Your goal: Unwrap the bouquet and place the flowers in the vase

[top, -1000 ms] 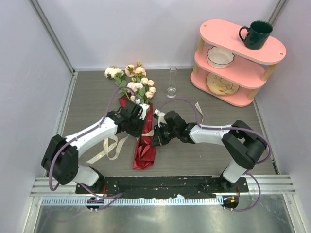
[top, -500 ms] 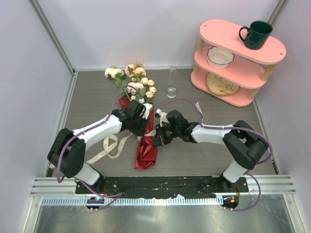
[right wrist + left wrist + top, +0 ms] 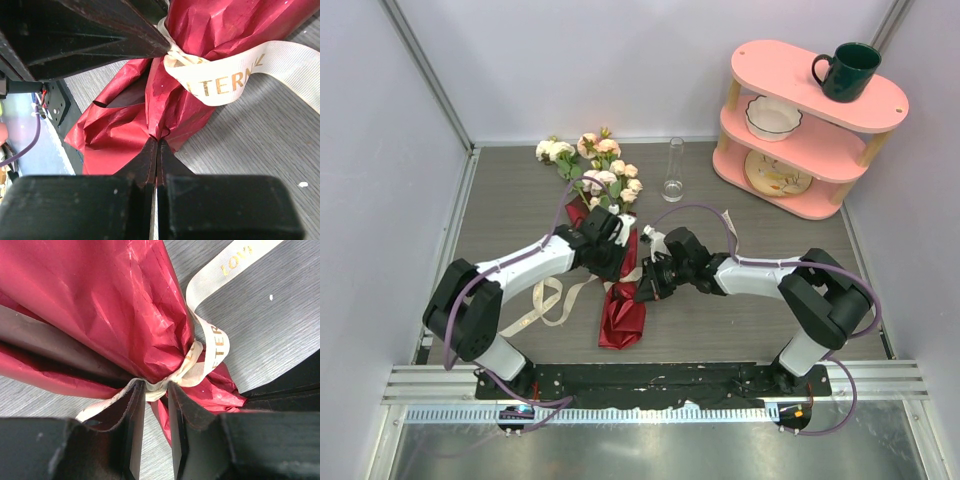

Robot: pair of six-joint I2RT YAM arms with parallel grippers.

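Now the bouquet (image 3: pixel 622 310) lies on the surface (image 3: pixel 750 320) between both arms, its flowers (image 3: pixel 605 175) toward the far wall and the vase (image 3: pixel 673 170) standing upright just right of the blooms. The left pincer (image 3: pixel 156 390) pinches the knot of the beige ribbon (image 3: pixel 212 335); the right pincer (image 3: pixel 157 145), pressed together, nips a fold of the maroon wrapping paper (image 3: pixel 210 30).

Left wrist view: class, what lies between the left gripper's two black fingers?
The knot of the beige ribbon, tied round the dark red wrapping paper, lies inside the left gripper; the left wrist view shows it.
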